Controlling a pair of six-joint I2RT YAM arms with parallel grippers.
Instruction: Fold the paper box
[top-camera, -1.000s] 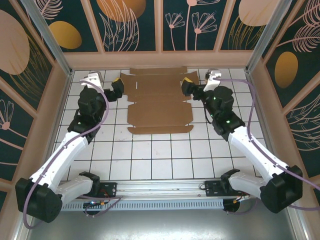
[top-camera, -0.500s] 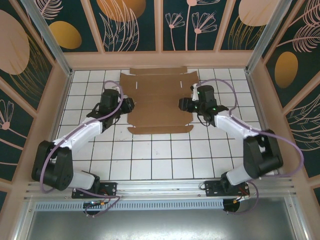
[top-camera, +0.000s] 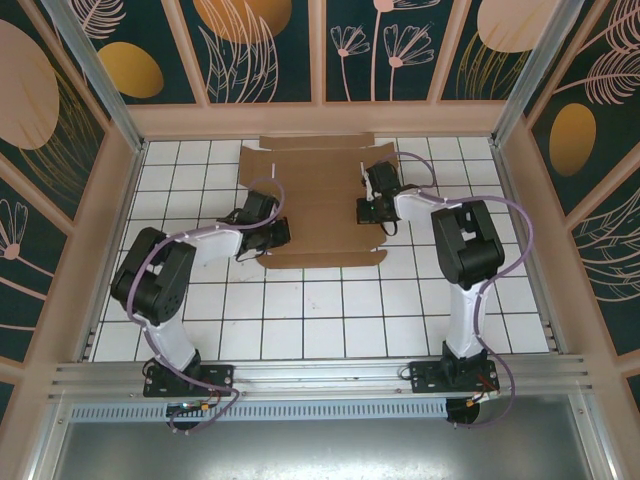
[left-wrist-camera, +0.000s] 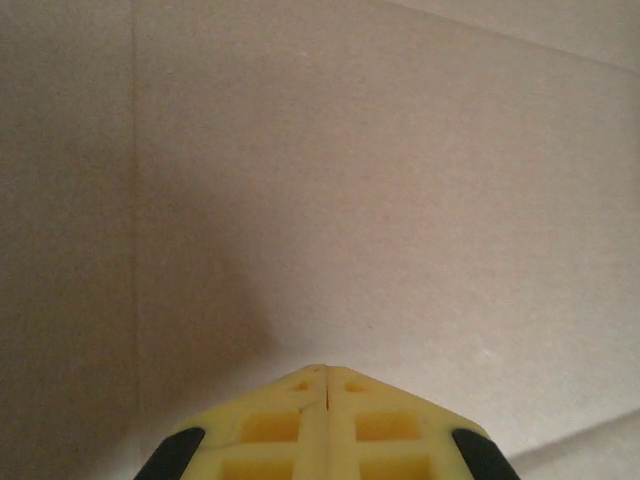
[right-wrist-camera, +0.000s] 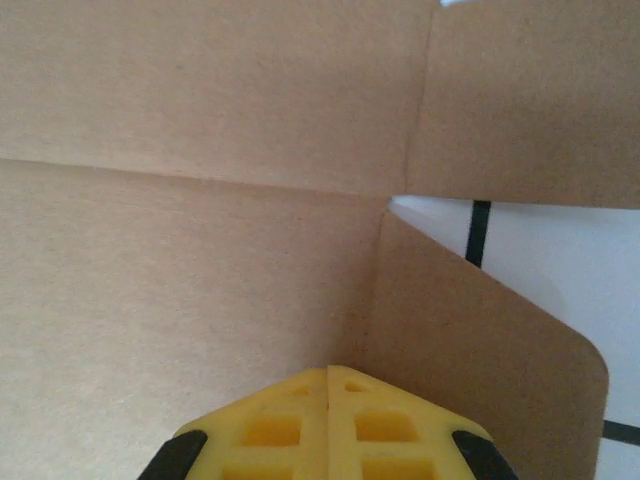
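Top external view, left to right.

- Left arm: folded back on itself, forearm reaching in over the white gridded table. Left gripper sits at the left edge of the paper box, toward its near corner.
- Paper box: flat die-cut brown cardboard sheet, unfolded, lying on the far middle of the table. Flaps spread to both sides, and a narrow strip runs along the near edge. Creases run across it from left to right.
- Right arm: also folded, wrist over the right side of the sheet. Right gripper is at the right edge of the sheet, about halfway along.

Left wrist view: the yellow fingertips are pressed together with no gap and nothing between them. Plain cardboard lies beneath, with one faint crease down the left. Cannot tell whether the tips touch the sheet.

Right wrist view: the yellow fingertips meet the same way, closed and holding nothing. Cardboard lies below with a horizontal crease. To the right a round-cornered flap tilts up off the table, with white surface and black grid lines beyond it.
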